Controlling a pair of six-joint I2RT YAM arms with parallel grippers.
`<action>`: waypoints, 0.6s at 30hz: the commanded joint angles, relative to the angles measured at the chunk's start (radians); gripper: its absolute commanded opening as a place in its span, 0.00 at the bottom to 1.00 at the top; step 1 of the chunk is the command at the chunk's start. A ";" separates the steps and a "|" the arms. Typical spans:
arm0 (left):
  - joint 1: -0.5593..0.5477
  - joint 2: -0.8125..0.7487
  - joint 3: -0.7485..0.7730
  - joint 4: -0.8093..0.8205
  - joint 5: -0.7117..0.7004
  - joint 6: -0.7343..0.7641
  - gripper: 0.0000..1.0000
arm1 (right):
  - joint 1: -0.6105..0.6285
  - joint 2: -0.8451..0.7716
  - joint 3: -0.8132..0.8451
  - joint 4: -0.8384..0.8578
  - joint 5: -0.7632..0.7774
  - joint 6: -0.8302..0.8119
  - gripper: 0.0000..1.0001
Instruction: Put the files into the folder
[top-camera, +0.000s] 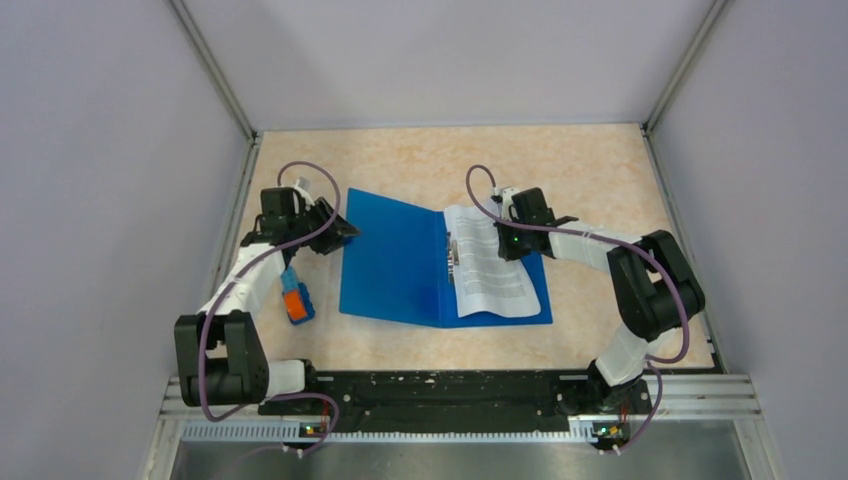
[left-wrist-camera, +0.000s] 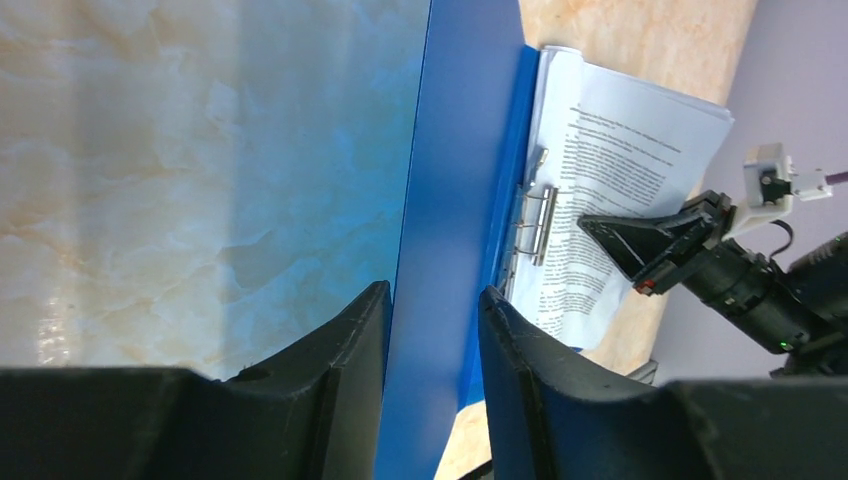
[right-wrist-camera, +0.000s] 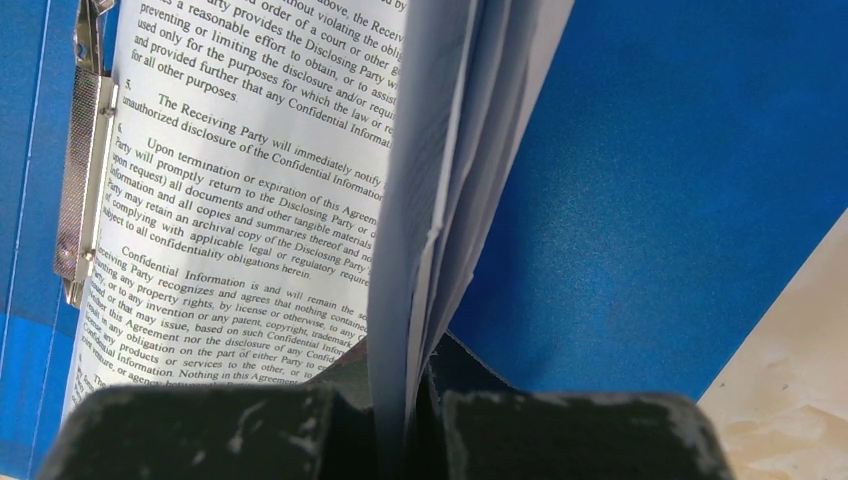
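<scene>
The blue folder lies open on the table, its metal clip at the spine. The files, printed white sheets, rest on its right half. My right gripper is shut on the right edge of the files, and the pinched sheets rise curled above the folder's blue inside; the jaws show no gap. My left gripper is at the left edge of the left cover. Its fingers stand apart, one on each side of the cover's edge.
A small orange-and-blue block lies on the table left of the folder, beside my left forearm. Grey walls close in the table on the left, right and far sides. The right gripper shows over the files in the left wrist view.
</scene>
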 joint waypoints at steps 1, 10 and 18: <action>-0.003 -0.051 -0.008 0.062 0.080 -0.039 0.42 | 0.015 -0.038 0.011 0.010 0.009 0.008 0.00; -0.004 -0.068 -0.014 0.030 0.060 -0.026 0.31 | 0.014 -0.045 0.016 0.004 0.021 0.012 0.00; -0.006 -0.078 -0.050 0.015 0.039 -0.003 0.16 | 0.014 -0.078 0.018 -0.016 0.057 0.014 0.00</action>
